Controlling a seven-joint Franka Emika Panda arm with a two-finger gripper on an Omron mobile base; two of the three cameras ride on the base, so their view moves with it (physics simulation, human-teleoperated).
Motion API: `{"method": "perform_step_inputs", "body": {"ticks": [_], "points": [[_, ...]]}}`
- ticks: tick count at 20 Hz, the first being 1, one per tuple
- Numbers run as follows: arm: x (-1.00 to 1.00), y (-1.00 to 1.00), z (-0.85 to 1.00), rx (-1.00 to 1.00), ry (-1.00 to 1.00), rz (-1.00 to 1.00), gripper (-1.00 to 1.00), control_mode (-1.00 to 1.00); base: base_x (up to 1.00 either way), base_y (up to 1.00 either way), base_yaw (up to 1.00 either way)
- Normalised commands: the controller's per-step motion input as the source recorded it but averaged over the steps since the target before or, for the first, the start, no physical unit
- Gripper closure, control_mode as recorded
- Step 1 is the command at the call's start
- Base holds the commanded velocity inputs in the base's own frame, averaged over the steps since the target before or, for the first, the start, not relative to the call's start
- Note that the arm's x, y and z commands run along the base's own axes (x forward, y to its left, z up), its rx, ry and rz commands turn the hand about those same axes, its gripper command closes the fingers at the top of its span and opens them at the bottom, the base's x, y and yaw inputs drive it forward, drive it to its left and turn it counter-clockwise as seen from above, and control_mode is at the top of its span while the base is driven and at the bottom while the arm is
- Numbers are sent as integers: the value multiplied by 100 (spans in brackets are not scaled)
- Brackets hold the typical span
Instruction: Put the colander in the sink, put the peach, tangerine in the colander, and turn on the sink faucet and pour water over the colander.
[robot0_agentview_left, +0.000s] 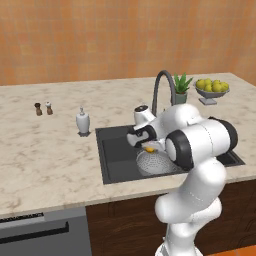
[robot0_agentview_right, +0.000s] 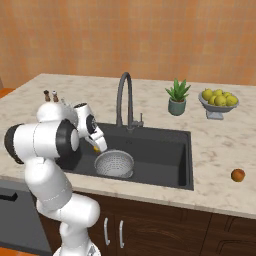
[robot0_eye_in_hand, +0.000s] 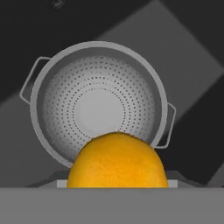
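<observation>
The silver perforated colander (robot0_agentview_left: 156, 163) (robot0_agentview_right: 114, 164) (robot0_eye_in_hand: 98, 103) sits empty in the front of the dark sink (robot0_agentview_left: 114, 152) (robot0_agentview_right: 165, 150). My gripper (robot0_agentview_left: 148, 148) (robot0_agentview_right: 96, 148) hangs just above the colander's far left rim, shut on the orange tangerine (robot0_agentview_left: 149, 149) (robot0_agentview_right: 96, 148) (robot0_eye_in_hand: 117, 159), which hides the fingertips in the hand view. The peach (robot0_agentview_right: 238, 175) lies on the counter to the right of the sink. The tall dark faucet (robot0_agentview_left: 162, 82) (robot0_agentview_right: 124, 95) arches over the basin behind the arm. Water is out of view.
A white soap bottle (robot0_agentview_left: 83, 121) stands left of the sink, with two small shakers (robot0_agentview_left: 43, 108) farther left. A potted plant (robot0_agentview_right: 177, 97) and a bowl of yellow fruit (robot0_agentview_right: 218, 101) stand at the back right. My arm's elbow (robot0_agentview_left: 197, 142) overhangs the sink's front.
</observation>
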Motion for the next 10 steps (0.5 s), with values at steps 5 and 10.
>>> {"method": "perform_step_inputs", "body": {"ticks": [5,10], "points": [[17,-22,-42,0,4,17,100,-100,0,0,0],[32,-12,-39,0,13,15,100,-100,0,0,0]]}}
